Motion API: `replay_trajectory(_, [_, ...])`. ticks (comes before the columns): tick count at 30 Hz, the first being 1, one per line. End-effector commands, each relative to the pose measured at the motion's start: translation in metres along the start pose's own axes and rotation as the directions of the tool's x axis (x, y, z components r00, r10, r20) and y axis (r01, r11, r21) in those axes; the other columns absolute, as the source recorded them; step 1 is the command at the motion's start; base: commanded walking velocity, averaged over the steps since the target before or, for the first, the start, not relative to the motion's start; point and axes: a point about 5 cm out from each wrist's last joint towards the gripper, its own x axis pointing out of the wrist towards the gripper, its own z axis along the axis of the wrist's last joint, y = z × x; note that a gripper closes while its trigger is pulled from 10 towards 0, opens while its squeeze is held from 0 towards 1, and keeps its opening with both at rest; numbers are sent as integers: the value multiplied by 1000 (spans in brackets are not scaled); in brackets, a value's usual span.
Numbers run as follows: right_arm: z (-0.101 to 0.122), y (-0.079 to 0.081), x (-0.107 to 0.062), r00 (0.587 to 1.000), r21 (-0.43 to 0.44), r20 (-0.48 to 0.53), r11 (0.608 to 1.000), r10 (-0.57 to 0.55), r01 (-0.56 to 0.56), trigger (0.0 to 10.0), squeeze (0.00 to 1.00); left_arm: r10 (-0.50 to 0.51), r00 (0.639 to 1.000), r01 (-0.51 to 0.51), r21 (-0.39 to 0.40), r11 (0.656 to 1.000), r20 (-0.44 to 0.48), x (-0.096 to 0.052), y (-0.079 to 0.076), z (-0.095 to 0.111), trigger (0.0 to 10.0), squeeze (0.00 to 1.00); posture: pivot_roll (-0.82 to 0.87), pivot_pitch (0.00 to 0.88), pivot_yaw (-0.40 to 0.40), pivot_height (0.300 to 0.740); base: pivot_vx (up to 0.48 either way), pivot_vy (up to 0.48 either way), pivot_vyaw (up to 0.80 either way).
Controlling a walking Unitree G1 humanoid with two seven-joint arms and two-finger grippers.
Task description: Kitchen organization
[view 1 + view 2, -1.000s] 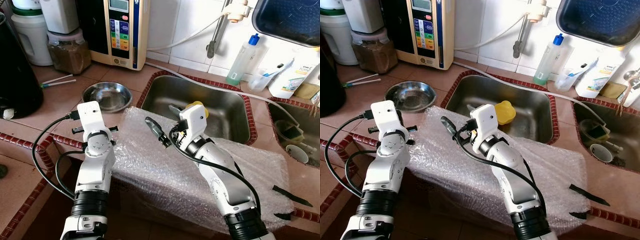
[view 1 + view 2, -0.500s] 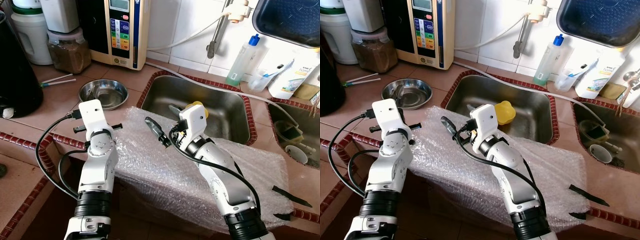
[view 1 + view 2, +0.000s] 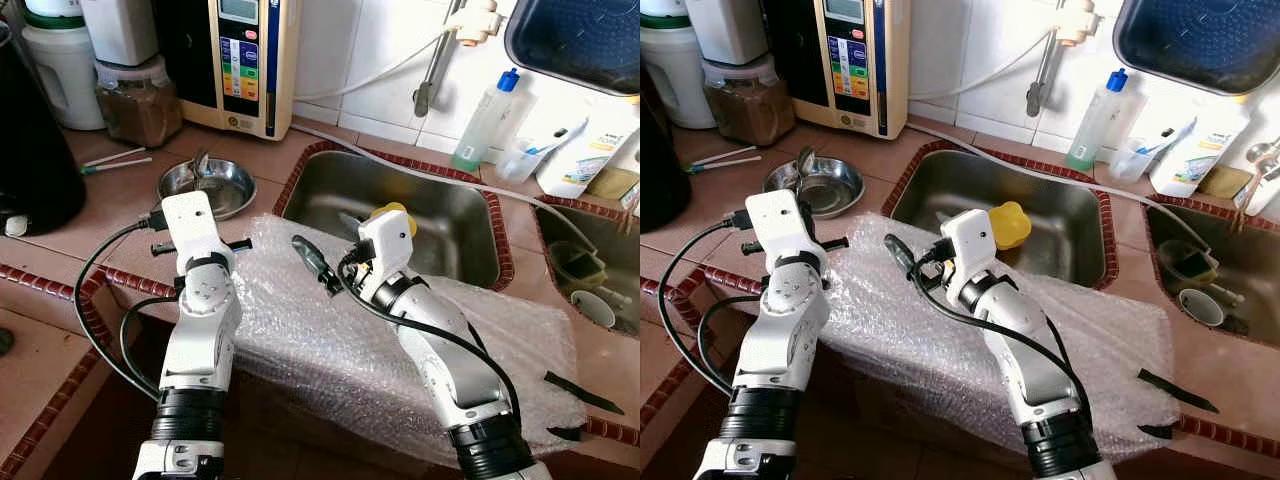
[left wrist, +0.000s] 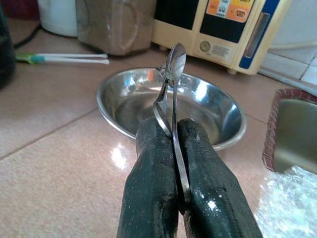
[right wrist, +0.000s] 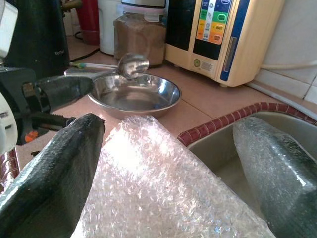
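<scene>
the left gripper [image 4: 173, 148] is clenched on two metal spoons [image 4: 172, 74], their thin handles pinched between its black fingers [image 4: 151, 183] and their bowls reaching out over a steel bowl [image 4: 171, 106]. in the head views that bowl [image 3: 208, 187] sits on the terracotta tile counter [image 3: 110, 205] to the left of the sink [image 3: 400, 215], and the spoon tips show just above the left arm's white wrist, over the bowl's far edge. whether the spoons touch the bowl cannot be told. the right gripper [image 3: 330, 250] is held above the far edge of a sheet of bubble wrap [image 3: 400, 340] that drapes over the counter's near edge in front of the sink; its fingers [image 5: 54, 168] are spread wide apart and hold nothing, one over the wrap and the other toward the sink basin. a yellow object [image 3: 1010, 222] lies in the sink just beyond the right wrist. on the far left of the counter stand a jar of brown contents [image 3: 135, 100], a white container [image 3: 65, 70] and a dark appliance [image 3: 30, 150], with a cream wall-side appliance with coloured buttons [image 3: 245, 60] beside them. two white sticks with a green end [image 3: 115, 160] lie on the tiles left of the bowl. far right of the sink stand a clear bottle with a blue cap [image 3: 485, 120] and a white bottle [image 3: 585, 150].
</scene>
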Motion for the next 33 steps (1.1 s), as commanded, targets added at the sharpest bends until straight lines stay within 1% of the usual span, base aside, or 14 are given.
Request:
replay_trajectory(1, [3,-7,-1,1000,-15,7,1000,-21,21,10000,996,-22,1000,22,-4,1000,-10,-1,-4,-1,0,0,78,0,-115,740,0,0,0])
replay_trajectory(6, [2,-6,-1,1000,-17,3,1000,-20,20,10000,996,-43,997,41,-20,999,-57,2,-6,-7,0,0,77,0,-115,740,0,0,0])
replay_trajectory(8, [2,-6,-1,1000,-17,3,1000,-20,20,10000,996,-53,997,51,-36,998,-63,3,-6,-7,3451,0,76,0,-115,740,0,0,0])
replay_trajectory(10, [2,-7,-1,1000,-17,1,1000,-21,21,10000,992,-83,995,80,-56,995,-61,4,-8,-6,4471,0,76,0,-114,740,0,0,0])
replay_trajectory(11, [1,-6,-2,1000,-17,1,1000,-22,22,10000,992,-76,995,73,-58,996,-63,4,-7,-5,10000,0,75,0,-115,740,0,0,0])
replay_trajectory(13, [1,-6,-2,1000,-17,0,1000,-22,22,10000,992,-67,996,63,-61,996,-63,4,-7,-5,10000,0,75,0,-115,740,0,0,0])
replay_trajectory(14, [1,-6,-2,1000,-17,0,1000,-20,20,10000,992,-63,996,58,-70,996,-69,5,-6,-6,10000,467,74,0,-116,740,0,0,0])
replay_trajectory(15, [1,-6,-2,1000,-17,1,1000,-20,20,10000,992,-61,996,56,-73,996,-71,5,-6,-6,10000,467,74,0,-116,740,0,0,0])
replay_trajectory(16, [1,-6,-2,1000,-17,0,1000,-20,20,10000,992,-62,996,56,-77,995,-71,5,-6,-6,10000,1000,74,0,-116,740,0,0,0])
replay_trajectory(24, [2,-7,-2,1000,-20,0,1000,-22,22,10000,992,-33,995,26,-72,997,-97,7,-3,-8,10000,1000,74,0,-116,740,0,0,0])
replay_trajectory(26, [2,-7,-1,1000,-20,1,1000,-22,22,10000,992,-37,995,30,-72,997,-98,7,-3,-8,10000,573,74,0,-116,740,0,0,0])
replay_trajectory(29, [2,-7,-1,1000,-18,0,1000,-22,22,10000,992,-41,994,34,-72,997,-101,7,-4,-8,10000,553,75,0,-116,740,0,0,0])
replay_trajectory(30, [2,-6,-1,1000,-18,0,1000,-21,21,10000,996,-40,994,33,-70,997,-105,7,-4,-9,10000,106,75,0,-116,740,0,0,0])
replay_trajectory(33, [1,-6,-1,1000,-17,-1,1000,-20,20,10000,992,-50,992,41,-81,996,-112,7,-4,-9,10000,0,76,0,-116,740,0,0,0])
